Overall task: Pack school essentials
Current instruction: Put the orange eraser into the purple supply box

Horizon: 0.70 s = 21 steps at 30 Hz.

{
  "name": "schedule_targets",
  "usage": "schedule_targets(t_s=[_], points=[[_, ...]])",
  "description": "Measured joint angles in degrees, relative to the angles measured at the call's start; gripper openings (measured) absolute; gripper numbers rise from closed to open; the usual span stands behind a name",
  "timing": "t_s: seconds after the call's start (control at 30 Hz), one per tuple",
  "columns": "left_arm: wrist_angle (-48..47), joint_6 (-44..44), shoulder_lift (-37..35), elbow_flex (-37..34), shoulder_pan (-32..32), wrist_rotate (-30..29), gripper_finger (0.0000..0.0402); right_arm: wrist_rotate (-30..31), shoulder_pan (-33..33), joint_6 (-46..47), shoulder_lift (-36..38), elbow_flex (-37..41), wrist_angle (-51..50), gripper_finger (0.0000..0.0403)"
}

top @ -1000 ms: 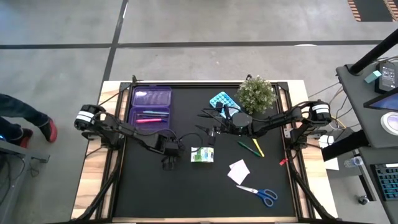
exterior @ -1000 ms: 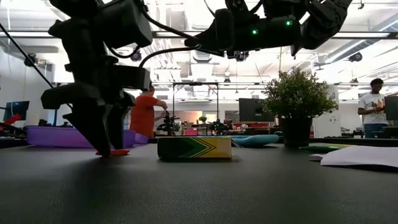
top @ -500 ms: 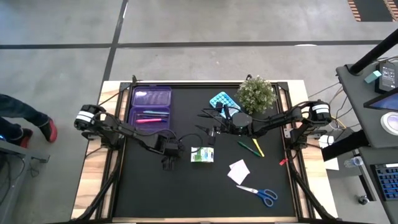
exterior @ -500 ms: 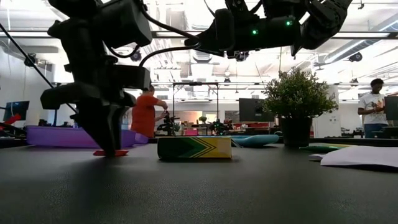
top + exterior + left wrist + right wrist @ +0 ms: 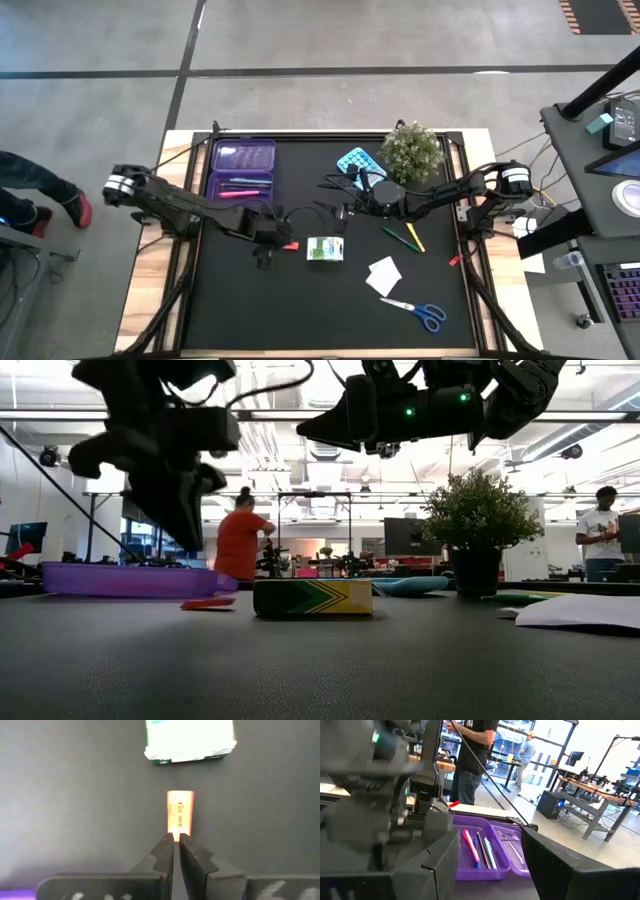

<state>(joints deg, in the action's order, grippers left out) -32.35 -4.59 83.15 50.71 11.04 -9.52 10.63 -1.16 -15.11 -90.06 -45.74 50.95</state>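
1. The left end effector (image 5: 176, 840) has its fingers pressed together with nothing between them; the red eraser (image 5: 180, 817) lies flat on the tabletop (image 5: 250, 310) just ahead of the fingertips, so it is not held
2. In the low view this end effector hangs clear above the surface while the eraser rests on it. My judgement is that the pinch closed short of the eraser and would need a fresh approach with spread fingers
3. The eraser sits between the left end effector and the green-white pack (image 5: 325, 249), close beside the pack and near the purple case (image 5: 242, 168). That is a short carry if the case is where things are packed
4. The case lies open at the far left of the tabletop, with pens (image 5: 477, 847) already lying lengthwise in it. That fits it serving as the container
5. The right end effector (image 5: 490, 865) waits raised over the middle of the tabletop, fingers spread and empty, looking toward the case
6. The green and yellow pens (image 5: 405, 238), paper square (image 5: 383, 275) and scissors (image 5: 420, 312) lie unpacked on the right half, within the right arm's side; the potted plant (image 5: 412, 150) stands at the far edge
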Motion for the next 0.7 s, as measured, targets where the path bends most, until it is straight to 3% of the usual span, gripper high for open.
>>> schedule_targets(t_s=[0.3,0.4,0.47,0.6,0.7], points=[[-13.9,5.5,-11.3,-0.8,-6.2,-6.4,0.0012,0.0,0.0,0.0,0.0,0.0,-0.1,0.0201],[-12.5,5.6,-13.5,-2.2,-9.1,-3.9,0.0012,0.0,0.0,0.0,0.0,0.0,-0.1,0.0201],[-8.1,7.6,-13.6,-3.3,-9.5,1.2,0.0013,0.0,0.0,0.0,0.0,0.0,-0.1,0.0201],[10.1,10.1,-11.9,-8.0,-7.1,10.0,0.0013,0.0,0.0,-0.6,0.0,0.0,-0.2,0.0201],[21.7,11.4,-9.7,-11.4,-5.0,13.4,0.0022,0.0,0.0,-0.6,0.0,0.0,-0.2,0.0201]])
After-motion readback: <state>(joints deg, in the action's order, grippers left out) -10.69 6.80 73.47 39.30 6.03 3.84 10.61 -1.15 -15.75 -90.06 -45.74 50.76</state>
